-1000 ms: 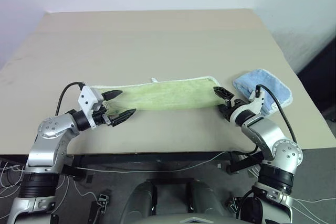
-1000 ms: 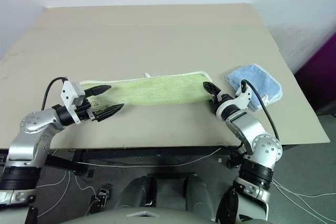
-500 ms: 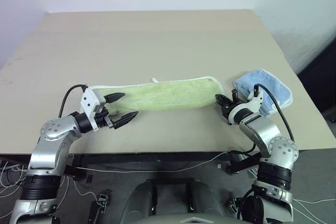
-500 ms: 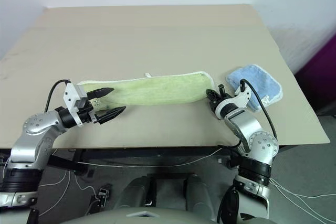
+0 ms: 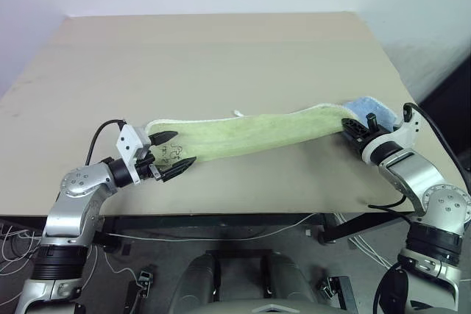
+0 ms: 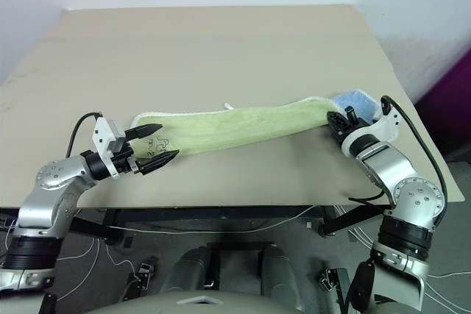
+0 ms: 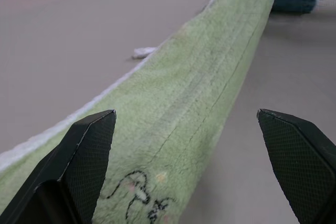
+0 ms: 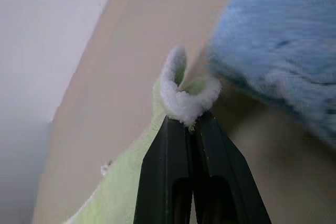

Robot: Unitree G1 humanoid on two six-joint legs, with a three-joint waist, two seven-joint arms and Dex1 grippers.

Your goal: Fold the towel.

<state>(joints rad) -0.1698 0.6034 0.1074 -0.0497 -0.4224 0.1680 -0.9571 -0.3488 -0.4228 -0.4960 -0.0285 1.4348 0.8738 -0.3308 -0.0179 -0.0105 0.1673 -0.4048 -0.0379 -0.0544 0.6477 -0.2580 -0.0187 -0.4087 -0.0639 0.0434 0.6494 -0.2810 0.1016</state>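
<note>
the wide beige table [image 5: 221,56] carries everything here, and its near edge and right edge are where your risks sit. the long light yellow-green terry cloth towel with white stitched edging [image 5: 250,131] lies as a narrow band along the near part of the table, running from near your left arm toward the right edge, its right end raised off the surface. the smaller light blue folded towel [image 5: 366,105] sits by the right edge, just behind that raised end and touching or almost touching it.

your right gripper [image 5: 358,131] has its fingers pressed together on the very tip of the green towel; in the right wrist view just a small curl of white edging [image 8: 185,98] pokes out past them. that is a thin bite, and i judge a quick swing across could pull the edging free and drop the end. the raised end could also drag the blue towel along or nudge it off the right edge.

your left gripper [image 5: 171,157] holds nothing: its fingers [image 7: 86,156] stand fully apart, straddling the towel's left end where the faint dark marks [image 7: 137,198] show. if you carry the right end over before that end is pinned, the towel can still fold, with that end staying put.
</note>
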